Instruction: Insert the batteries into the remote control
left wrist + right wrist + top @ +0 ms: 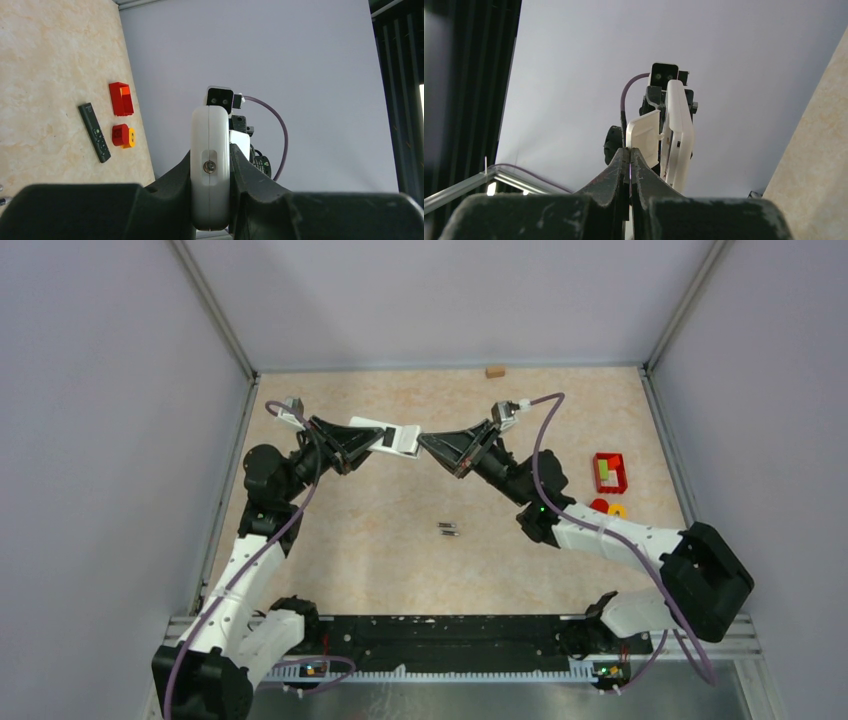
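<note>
Left hand [210, 161] looms in its wrist view, clamped on the white remote [210, 125], which is raised above the surface [400, 580] at far centre. Right hand [630, 155] is pinched closed on the remote's thin cover flap [644, 136]. The compartment's inside is hidden. Two tiny batteries [449, 529] lie mid-surface.

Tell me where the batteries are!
In the top view, two batteries lie side by side in the middle of the table, nearer the camera than the raised white remote and slightly to its right.
</note>
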Robot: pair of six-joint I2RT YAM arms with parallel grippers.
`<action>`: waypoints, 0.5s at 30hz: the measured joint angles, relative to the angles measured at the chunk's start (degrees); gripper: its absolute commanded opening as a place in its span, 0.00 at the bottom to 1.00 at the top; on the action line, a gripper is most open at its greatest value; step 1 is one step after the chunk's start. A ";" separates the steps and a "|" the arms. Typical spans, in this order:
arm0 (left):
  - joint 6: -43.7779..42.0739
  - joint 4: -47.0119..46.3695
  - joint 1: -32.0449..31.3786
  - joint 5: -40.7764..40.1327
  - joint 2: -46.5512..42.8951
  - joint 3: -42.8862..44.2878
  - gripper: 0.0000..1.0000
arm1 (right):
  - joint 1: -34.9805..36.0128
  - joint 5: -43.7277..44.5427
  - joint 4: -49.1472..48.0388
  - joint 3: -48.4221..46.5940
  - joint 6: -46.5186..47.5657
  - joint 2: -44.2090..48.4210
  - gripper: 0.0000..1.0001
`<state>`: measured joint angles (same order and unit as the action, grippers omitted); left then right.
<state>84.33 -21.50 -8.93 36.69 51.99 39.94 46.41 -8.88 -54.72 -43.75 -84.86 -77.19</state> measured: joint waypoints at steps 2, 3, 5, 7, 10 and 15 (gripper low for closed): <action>-0.02 -0.02 0.00 -0.02 0.00 0.00 0.00 | 0.00 0.28 0.20 0.24 0.07 0.48 0.00; -0.02 -0.04 0.00 -0.02 0.00 0.00 0.00 | 0.00 0.39 0.33 0.24 0.15 0.68 0.00; -0.02 -0.20 0.00 -0.02 0.00 0.00 0.00 | 0.02 0.72 0.70 0.24 0.24 1.16 0.00; -0.02 -0.55 0.00 -0.02 0.00 0.00 0.00 | 0.02 0.98 1.01 0.24 0.26 1.53 0.00; 0.00 -0.96 0.00 -0.02 0.00 0.00 0.00 | 0.02 1.25 1.14 0.24 0.26 1.75 0.00; -0.02 -1.27 0.00 -0.02 0.00 0.00 0.00 | 0.02 1.25 1.07 0.24 0.13 1.75 0.00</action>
<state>84.31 -22.76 -8.93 36.67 51.99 39.94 46.44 -7.64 -53.65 -43.51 -84.73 -75.44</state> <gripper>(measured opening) 0.258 0.007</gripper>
